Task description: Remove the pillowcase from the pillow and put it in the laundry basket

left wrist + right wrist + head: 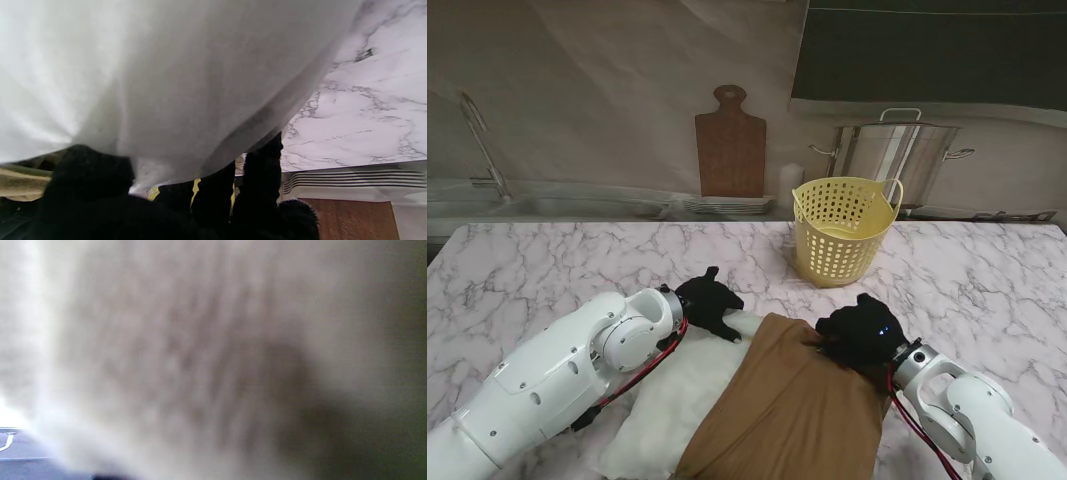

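A white pillow (662, 400) lies on the marble table (557, 270) close to me, its right half inside a brown pillowcase (792, 410). My left hand (710, 305), in a black glove, is closed on the pillow's bare far corner; in the left wrist view the white pillow (166, 83) runs between thumb and fingers (262, 166). My right hand (859, 330) is clenched on the bunched far edge of the pillowcase. Blurred brownish pillowcase cloth (200, 356) fills the right wrist view. The yellow laundry basket (839, 235) stands upright beyond both hands, a little to the right.
Against the back wall leans a wooden cutting board (730, 145), with a stack of white plates lying flat by it. A steel stockpot (895, 150) stands behind the basket. A sink with a faucet (482, 150) is at the far left.
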`<control>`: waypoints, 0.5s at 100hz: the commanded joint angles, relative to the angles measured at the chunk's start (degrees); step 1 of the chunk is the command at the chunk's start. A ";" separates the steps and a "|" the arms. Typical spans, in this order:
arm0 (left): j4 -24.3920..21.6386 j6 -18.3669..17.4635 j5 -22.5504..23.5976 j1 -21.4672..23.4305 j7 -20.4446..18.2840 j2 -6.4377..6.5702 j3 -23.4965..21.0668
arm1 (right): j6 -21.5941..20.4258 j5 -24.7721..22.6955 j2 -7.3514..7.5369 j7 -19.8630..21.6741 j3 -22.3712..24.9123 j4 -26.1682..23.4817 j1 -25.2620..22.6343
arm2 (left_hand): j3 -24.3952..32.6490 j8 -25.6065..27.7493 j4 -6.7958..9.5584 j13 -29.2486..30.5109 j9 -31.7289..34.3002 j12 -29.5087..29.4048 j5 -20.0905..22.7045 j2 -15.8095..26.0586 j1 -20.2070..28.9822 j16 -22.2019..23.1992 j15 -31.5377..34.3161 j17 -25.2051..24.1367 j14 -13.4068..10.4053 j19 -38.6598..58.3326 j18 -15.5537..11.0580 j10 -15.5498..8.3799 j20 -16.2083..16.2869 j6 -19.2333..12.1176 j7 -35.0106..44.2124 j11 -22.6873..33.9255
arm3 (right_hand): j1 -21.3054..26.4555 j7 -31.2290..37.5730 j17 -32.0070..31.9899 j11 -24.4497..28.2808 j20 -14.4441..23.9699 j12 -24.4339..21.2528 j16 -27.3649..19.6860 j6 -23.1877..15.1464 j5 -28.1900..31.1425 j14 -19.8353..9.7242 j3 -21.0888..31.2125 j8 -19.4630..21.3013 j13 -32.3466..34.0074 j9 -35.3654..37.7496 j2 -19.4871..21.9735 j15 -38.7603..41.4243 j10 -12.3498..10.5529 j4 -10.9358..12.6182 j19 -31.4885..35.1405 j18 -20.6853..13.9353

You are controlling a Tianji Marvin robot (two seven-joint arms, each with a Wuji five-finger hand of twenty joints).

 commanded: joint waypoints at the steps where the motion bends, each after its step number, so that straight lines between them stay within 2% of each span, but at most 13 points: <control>1: 1.75 0.91 0.80 0.06 -1.23 1.10 -0.45 | 1.55 -0.98 1.17 0.23 1.75 0.61 -1.02 | 16.17 4.77 9.82 1.01 4.64 2.47 7.32 -4.37 8.97 1.70 1.59 0.45 -2.80 126.48 0.38 -0.73 0.07 -0.57 10.71 4.50 | 10.72 7.84 -0.34 5.24 -0.40 2.35 3.42 -8.13 3.87 -4.44 8.07 2.84 3.44 1.68 0.15 8.87 -1.16 4.67 -0.19 -1.23; 20: 1.85 0.94 0.80 0.17 -0.76 1.02 -0.61 | 2.85 -0.77 0.95 -0.74 2.57 0.39 -2.25 | 17.33 5.05 10.13 1.16 4.70 2.83 7.16 -4.39 8.43 1.54 0.82 0.56 -3.06 126.00 0.20 -0.99 -0.25 -0.65 10.69 4.09 | 10.75 7.77 -0.34 5.15 -0.46 2.17 3.45 -7.84 3.49 -4.43 7.91 2.56 3.40 1.50 0.28 8.81 -1.02 4.63 -0.28 -1.04; 26: 1.67 1.01 1.32 0.22 -0.47 0.99 -0.60 | 3.35 -0.55 0.86 -1.06 2.25 0.35 -2.11 | 15.86 4.82 8.72 0.92 4.05 2.40 6.56 -3.54 8.95 1.09 -0.71 0.67 -3.34 124.97 -0.06 -1.20 -0.84 -1.15 9.80 2.76 | 10.74 7.58 -0.39 5.02 -0.48 1.98 3.45 -7.52 3.20 -4.34 7.67 2.20 3.36 1.41 0.36 8.75 -0.83 4.55 -0.33 -1.00; 29: 1.50 1.31 1.53 0.37 -0.13 0.93 -0.65 | 3.53 -0.43 0.82 -1.30 1.95 0.42 -1.89 | 11.14 3.81 7.58 0.61 3.17 0.95 5.98 -2.03 11.11 0.33 -1.99 0.73 -3.24 124.17 -0.43 -1.26 -1.46 -1.29 8.21 1.94 | 10.75 7.50 -0.40 5.00 -0.49 1.89 3.44 -7.43 3.10 -4.31 7.53 1.99 3.32 1.44 0.42 8.71 -0.79 4.52 -0.34 -0.98; 34: 1.03 1.94 2.58 0.85 0.92 0.80 -0.89 | 3.80 -0.19 0.78 -1.41 1.32 0.54 -1.41 | -2.25 0.40 5.46 -0.41 0.71 -3.78 4.75 2.81 17.53 -2.70 -4.84 0.54 -2.95 122.95 -0.92 -1.33 -2.87 -1.24 4.33 0.72 | 10.84 7.35 -0.44 4.99 -0.47 1.77 3.45 -7.26 2.92 -4.30 7.32 1.57 3.33 1.42 0.47 8.68 -0.71 4.50 -0.30 -0.97; 37: 0.78 2.18 3.48 1.22 1.98 0.69 -1.13 | 3.98 -0.14 0.77 -1.39 0.92 0.62 -1.06 | -6.97 -1.49 3.83 -1.46 -1.14 -6.94 3.60 5.93 19.83 -5.19 -7.52 -0.10 -2.82 121.18 -0.89 -1.56 -4.19 -1.24 1.89 -0.78 | 10.82 7.29 -0.46 4.97 -0.45 1.70 3.45 -7.19 2.87 -4.29 7.21 1.37 3.33 1.40 0.57 8.67 -0.74 4.48 -0.27 -0.97; 41: 0.17 2.35 4.36 1.82 2.78 0.62 -1.72 | 4.11 -0.04 0.77 -1.25 0.45 0.77 -0.56 | -9.90 -5.38 3.04 -3.04 -3.84 -13.37 2.44 9.46 21.43 -8.29 -10.53 -1.17 -2.09 119.06 -0.63 -1.08 -5.75 -0.60 -2.59 -2.78 | 10.87 7.27 -0.44 4.95 -0.43 1.63 3.44 -7.11 2.80 -4.29 7.09 1.16 3.27 1.39 0.58 8.61 -0.66 4.48 -0.22 -0.96; 44: -0.43 2.40 4.88 2.35 3.11 0.60 -2.31 | 4.21 0.08 0.76 -1.02 0.14 0.85 -0.23 | -10.98 -9.04 2.67 -4.39 -6.12 -21.18 1.03 11.43 21.74 -10.82 -12.91 -2.11 -1.61 117.20 -0.48 -0.41 -6.97 -0.01 -7.45 -4.59 | 10.91 7.29 -0.46 4.92 -0.42 1.56 3.42 -7.06 2.78 -4.27 7.02 1.02 3.23 1.35 0.63 8.54 -0.61 4.49 -0.21 -0.94; 50: -1.82 2.12 5.85 3.52 3.47 0.63 -3.87 | 4.45 0.21 0.76 -0.65 -0.35 1.06 0.35 | -11.95 -13.36 2.05 -5.76 -10.21 -28.24 -2.31 13.56 21.00 -13.80 -15.70 -3.18 -1.80 114.02 0.01 0.18 -8.97 0.38 -14.78 -9.89 | 10.94 7.30 -0.55 4.86 -0.42 1.45 3.38 -7.03 2.73 -4.24 6.92 0.82 3.20 1.30 0.68 8.43 -0.65 4.52 -0.23 -0.87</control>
